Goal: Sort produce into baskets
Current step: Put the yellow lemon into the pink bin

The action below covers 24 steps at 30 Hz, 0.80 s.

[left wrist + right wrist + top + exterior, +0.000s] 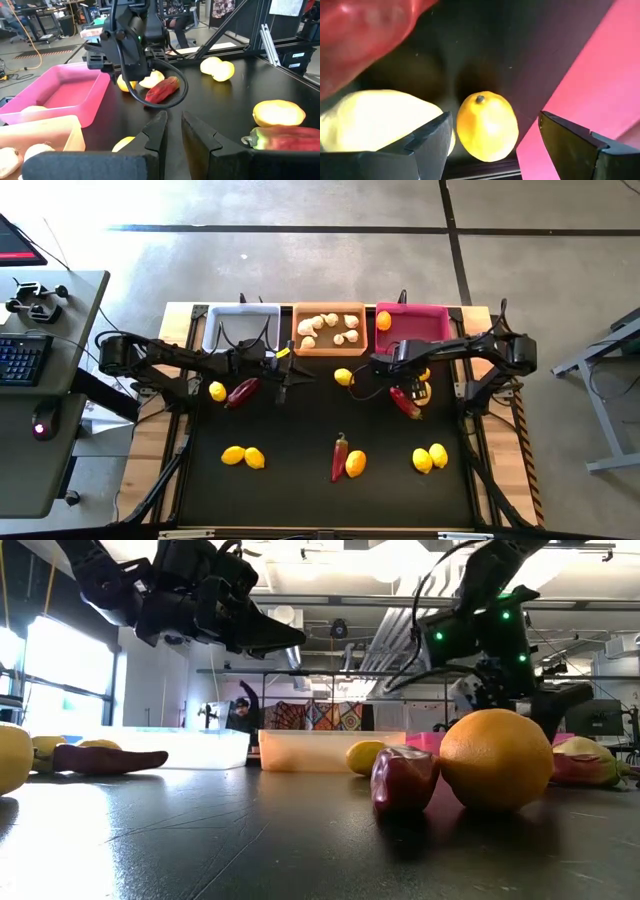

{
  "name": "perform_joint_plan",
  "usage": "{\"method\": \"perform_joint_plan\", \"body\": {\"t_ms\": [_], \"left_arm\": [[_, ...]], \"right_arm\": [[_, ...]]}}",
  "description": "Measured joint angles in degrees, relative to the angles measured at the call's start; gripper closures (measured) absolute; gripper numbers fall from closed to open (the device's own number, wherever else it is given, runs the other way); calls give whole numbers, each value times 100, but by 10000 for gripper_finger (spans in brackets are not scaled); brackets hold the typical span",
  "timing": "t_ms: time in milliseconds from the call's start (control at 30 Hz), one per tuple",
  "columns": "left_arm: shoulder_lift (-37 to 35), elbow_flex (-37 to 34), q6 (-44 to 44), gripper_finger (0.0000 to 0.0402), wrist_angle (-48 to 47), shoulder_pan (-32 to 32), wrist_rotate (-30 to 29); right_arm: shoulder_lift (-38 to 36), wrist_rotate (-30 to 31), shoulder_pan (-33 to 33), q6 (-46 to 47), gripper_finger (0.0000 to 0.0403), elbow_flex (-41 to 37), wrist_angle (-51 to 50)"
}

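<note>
Judging from overhead, I am partway through: the orange basket [327, 328] holds a batch of garlic bulbs [329, 327], the magenta basket [411, 324] has a single orange [384, 320] in its corner, and the white basket [241, 324] looks bare. Left on the black mat [300, 490] are several lemons in pairs along the near side, one lemon [343, 376] just in front of the orange basket, another by the left arm, and three chili peppers, one [340, 455] lying against an orange mid-mat. My right gripper [492, 131] hangs low just in front of the magenta basket with its fingers spread wide around an orange [487, 125], a chili [360, 35] and a pale garlic-like item crowding that side; I read no contact yet. My left gripper [172, 131] hovers in front of the gap between the white and orange baskets, its fingers nearly pressed together and holding nothing.
</note>
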Motion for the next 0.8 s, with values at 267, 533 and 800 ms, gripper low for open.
{"method": "perform_joint_plan", "body": {"t_ms": [267, 533, 800], "left_arm": [[0, 0, 0, 360, 2, 0, 0], [0, 0, 0, 360, 2, 0, 0], [0, 0, 0, 360, 2, 0, 1]], "right_arm": [[0, 2, -168, -100, 117, -423, 176], [-2, 205, -410, -99, 168, -564, 259], [-2, 170, -313, 33, 240, -504, 59]]}}
